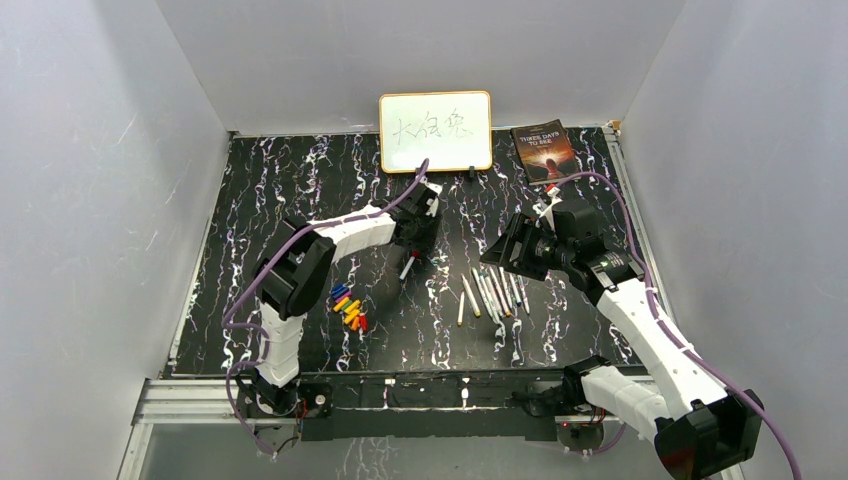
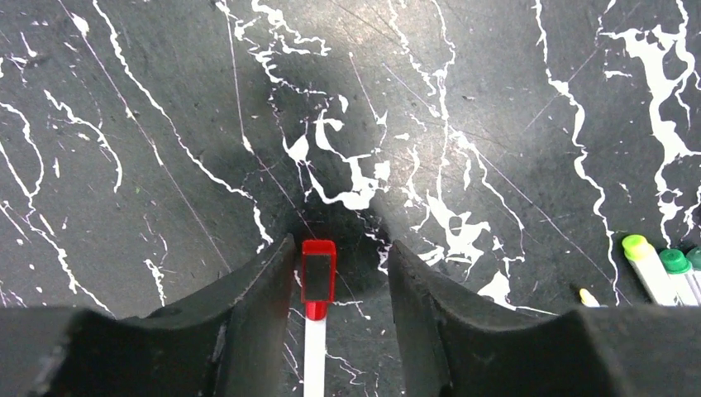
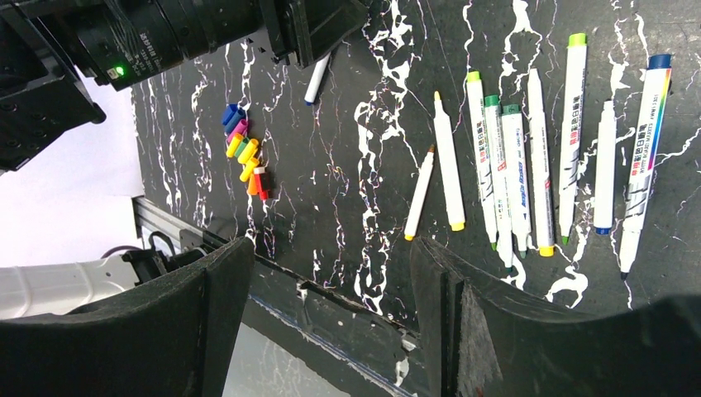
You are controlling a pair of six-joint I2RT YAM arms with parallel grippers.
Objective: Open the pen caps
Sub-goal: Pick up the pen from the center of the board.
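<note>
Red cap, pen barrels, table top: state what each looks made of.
Red cap: probably plastic, glossy, with a dark patch on its face and crisp moulded edges. Pen barrels: likely smooth white plastic carrying printed labels. Table top: black with white marble-like veining, semi-gloss and finely scratched. It looks like printed laminate or film rather than stone, but the pictures cannot settle that.

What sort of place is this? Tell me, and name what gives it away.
Most likely a robot lab test cell: plain white walls box in a black marbled table, a left arm and right arm are mounted on a metal rail at its near edge, and marker pens lie in a row.
</note>
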